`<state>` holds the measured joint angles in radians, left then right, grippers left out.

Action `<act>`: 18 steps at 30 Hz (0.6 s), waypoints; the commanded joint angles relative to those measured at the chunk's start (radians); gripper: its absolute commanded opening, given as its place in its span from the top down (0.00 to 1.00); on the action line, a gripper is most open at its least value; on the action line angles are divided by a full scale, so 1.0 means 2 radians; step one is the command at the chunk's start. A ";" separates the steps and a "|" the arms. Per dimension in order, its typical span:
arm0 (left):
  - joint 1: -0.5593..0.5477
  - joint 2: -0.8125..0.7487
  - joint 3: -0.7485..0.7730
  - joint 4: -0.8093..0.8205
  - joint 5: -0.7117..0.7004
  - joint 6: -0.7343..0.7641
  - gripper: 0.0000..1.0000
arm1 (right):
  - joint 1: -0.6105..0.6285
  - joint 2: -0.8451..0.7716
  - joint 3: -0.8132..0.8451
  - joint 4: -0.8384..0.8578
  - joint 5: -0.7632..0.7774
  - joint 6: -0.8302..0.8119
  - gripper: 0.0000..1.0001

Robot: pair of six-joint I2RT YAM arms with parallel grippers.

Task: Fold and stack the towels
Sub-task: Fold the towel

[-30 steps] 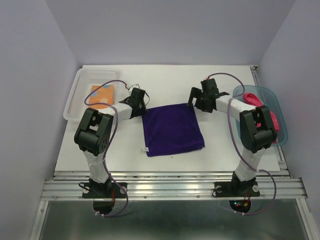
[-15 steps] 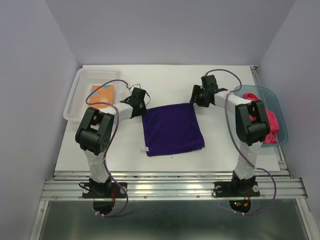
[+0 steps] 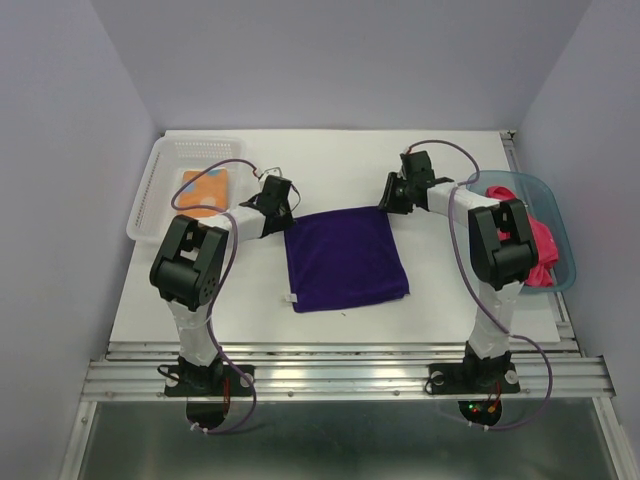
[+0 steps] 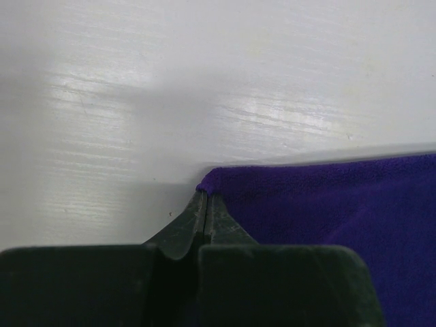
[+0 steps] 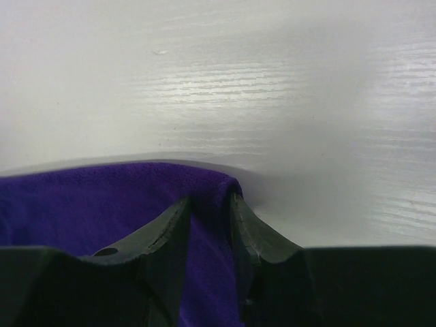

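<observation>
**Hidden or unclear.** In the top view the wrist housings cover both sets of fingertips. Each wrist view cuts off all but one corner of the purple towel [image 3: 345, 258]. The right arm hides part of the pink-red towel [image 3: 541, 248], which lies in the teal tub [image 3: 566, 232] to the outer side of the right hand [image 5: 210, 199]. The dots on the orange towel [image 3: 205, 190] are too small to make out. It lies in the clear basket [image 3: 158, 185] to the outer side of the left hand [image 4: 206, 199].

**Hands.** The left hand is fully closed, and the towel's corner is pinched at its tips. The right hand's fingers [image 5: 167, 228] stand narrowly apart. A raised fold of the opposite far corner lies in the gap, not yet pinched.

**Materials.** The purple towel is a soft, finely textured, roughly square cloth. It lies flat on the white, faintly grained tabletop [image 3: 340, 165] between the two hands.
</observation>
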<state>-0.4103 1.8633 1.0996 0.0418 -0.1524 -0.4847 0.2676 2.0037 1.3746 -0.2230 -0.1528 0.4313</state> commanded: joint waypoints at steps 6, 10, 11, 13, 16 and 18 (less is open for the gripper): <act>0.003 -0.038 -0.014 0.020 0.004 0.010 1.00 | -0.001 0.004 -0.003 0.013 -0.020 0.018 0.74; 0.003 -0.047 -0.018 0.021 0.005 0.011 1.00 | -0.002 0.004 -0.005 0.010 -0.013 0.021 0.95; 0.003 -0.049 -0.019 0.021 0.005 0.011 1.00 | -0.001 -0.002 -0.006 0.011 -0.010 0.023 0.99; 0.003 -0.054 -0.024 0.022 0.007 0.011 1.00 | -0.001 -0.010 -0.010 0.013 -0.004 0.024 0.99; 0.003 -0.070 -0.039 0.032 0.022 0.009 1.00 | -0.001 -0.026 -0.017 0.011 0.005 0.021 0.99; 0.002 -0.089 -0.051 0.044 0.032 0.006 1.00 | -0.001 -0.038 -0.031 0.013 0.013 0.022 0.99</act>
<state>-0.4103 1.7817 1.0309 0.0792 -0.1192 -0.4789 0.2676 2.0041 1.3544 -0.2218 -0.1646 0.4702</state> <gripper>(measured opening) 0.018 0.023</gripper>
